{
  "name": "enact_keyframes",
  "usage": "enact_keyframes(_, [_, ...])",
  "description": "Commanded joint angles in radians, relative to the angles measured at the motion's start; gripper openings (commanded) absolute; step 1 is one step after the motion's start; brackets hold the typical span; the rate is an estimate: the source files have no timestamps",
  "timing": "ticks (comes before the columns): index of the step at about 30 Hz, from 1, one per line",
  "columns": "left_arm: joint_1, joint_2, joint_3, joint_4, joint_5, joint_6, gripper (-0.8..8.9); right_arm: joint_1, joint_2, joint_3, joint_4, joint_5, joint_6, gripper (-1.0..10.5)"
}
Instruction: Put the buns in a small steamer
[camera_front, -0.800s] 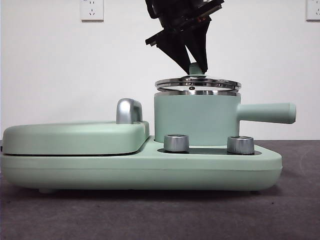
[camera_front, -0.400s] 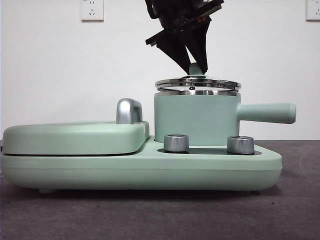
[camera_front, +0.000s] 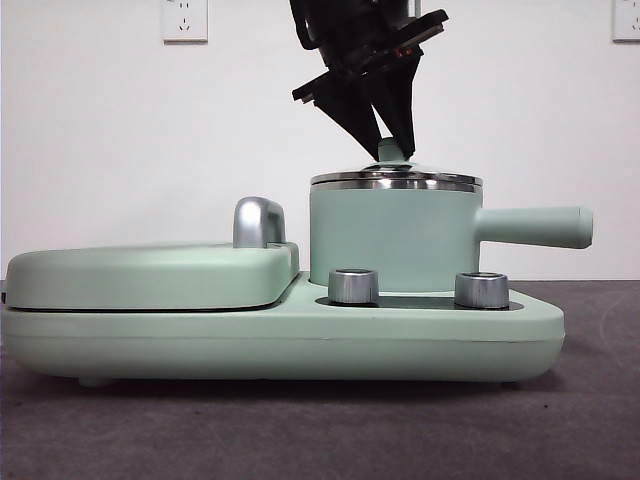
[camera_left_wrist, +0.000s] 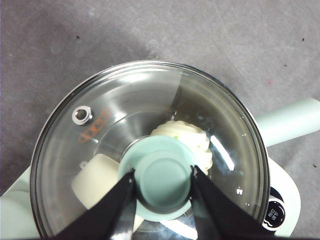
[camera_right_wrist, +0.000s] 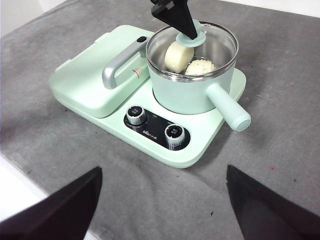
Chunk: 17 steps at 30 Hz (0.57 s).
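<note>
- Nearest, the right claw (camera_right_wrist: 160, 210) hangs spread above the desk (camera_right_wrist: 280, 165), idle.
- Farther back, both buns (camera_right_wrist: 190, 61) lie inside the small steamer (camera_front: 395, 235).
- Topmost, the left claw (camera_left_wrist: 162, 182) pinches the lid knob (camera_left_wrist: 162, 182), lid seated to close it.

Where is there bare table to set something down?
Grey tabletop is bare beside the steamer's handle and in front of the knobs. Crowded: over the steamer, where the left hand grips the lid knob.
</note>
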<state>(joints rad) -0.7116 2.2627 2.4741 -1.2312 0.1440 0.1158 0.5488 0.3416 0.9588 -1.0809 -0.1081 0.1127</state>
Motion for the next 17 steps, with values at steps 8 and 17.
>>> enact_keyframes(8, [-0.008,0.006,0.035,0.000,-0.005,-0.052,4.70,0.006,0.000,0.010,0.011,0.001,0.014,4.0])
enact_keyframes(17, [0.035,-0.387,-0.020,-0.206,-0.005,-0.203,4.63,0.006,0.000,0.010,0.010,-0.023,0.014,4.0])
